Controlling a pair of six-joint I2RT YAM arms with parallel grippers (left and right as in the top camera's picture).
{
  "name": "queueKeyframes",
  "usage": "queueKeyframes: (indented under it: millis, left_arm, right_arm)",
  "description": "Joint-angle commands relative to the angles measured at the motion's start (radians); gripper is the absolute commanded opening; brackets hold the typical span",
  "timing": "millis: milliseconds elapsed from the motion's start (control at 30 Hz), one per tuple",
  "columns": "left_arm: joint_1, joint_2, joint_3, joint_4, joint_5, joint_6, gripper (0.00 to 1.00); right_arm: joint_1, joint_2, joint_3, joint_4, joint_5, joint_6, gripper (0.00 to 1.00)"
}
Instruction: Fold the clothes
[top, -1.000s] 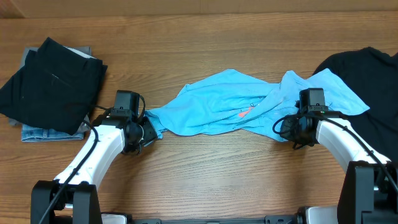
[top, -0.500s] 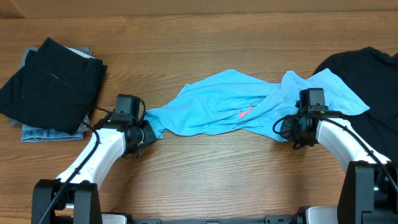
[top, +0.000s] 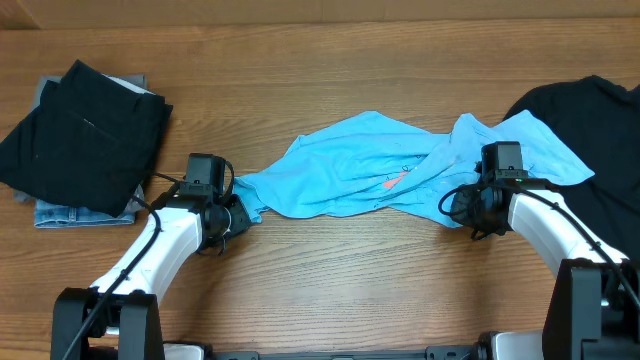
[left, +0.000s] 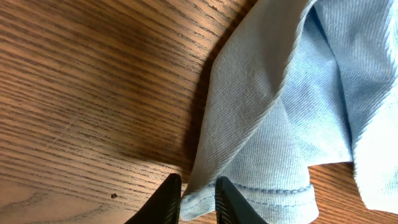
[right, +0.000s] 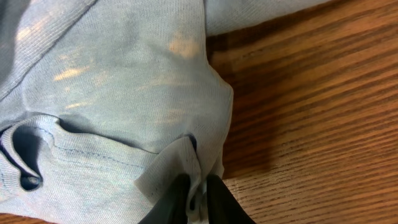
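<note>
The clothes here are chiefly a light blue T-shirt (top: 350, 175), lying crumpled and stretched sideways across the middle of the wooden table. My left gripper (top: 236, 212) is at its left end. In the left wrist view the stitched hem corner of the T-shirt (left: 280, 124) lies between the two part-open dark fingers of this gripper (left: 198, 186), down at the table surface. My right gripper (top: 463, 208) is at the shirt's right end. In the right wrist view it (right: 198, 183) is slightly open around a bunched fold of the blue cloth (right: 112, 93).
A folded black garment (top: 85, 130) lies on folded jeans (top: 70, 212) at the far left. Another black garment (top: 590, 130) is spread at the far right, touching the blue shirt's right edge. Bare wood lies in front of the shirt.
My left gripper has stayed at the shirt's left corner and its jaws have narrowed around the hem. The right arm and the shirt have stayed put.
</note>
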Motion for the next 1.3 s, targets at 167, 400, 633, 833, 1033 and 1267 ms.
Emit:
queueKeyframes:
  millis: [167, 400, 633, 833, 1033, 1267]
  left_arm:
    - [0.005, 0.008, -0.008, 0.002, -0.004, 0.016, 0.23]
    - [0.005, 0.008, -0.008, 0.002, -0.004, 0.016, 0.13]
    - [0.005, 0.002, 0.034, -0.021, -0.003, 0.159, 0.04]
    - [0.005, -0.087, 0.233, -0.232, -0.016, 0.233, 0.04]
    - [0.005, -0.2, 0.4, -0.335, -0.08, 0.233, 0.04]
    - [0.005, -0.314, 0.496, -0.391, -0.169, 0.233, 0.04]
  right_arm:
    - [0.002, -0.002, 0.027, 0.004, 0.009, 0.004, 0.14]
    - [0.002, -0.002, 0.027, 0.005, 0.008, 0.004, 0.04]
    - [0.002, -0.02, 0.049, -0.029, -0.002, 0.005, 0.04]
    - [0.002, -0.15, 0.06, -0.032, -0.055, 0.057, 0.04]
    - [0.002, -0.354, 0.102, -0.091, -0.077, 0.058, 0.04]
    - [0.002, -0.466, 0.319, -0.319, -0.077, 0.078, 0.04]
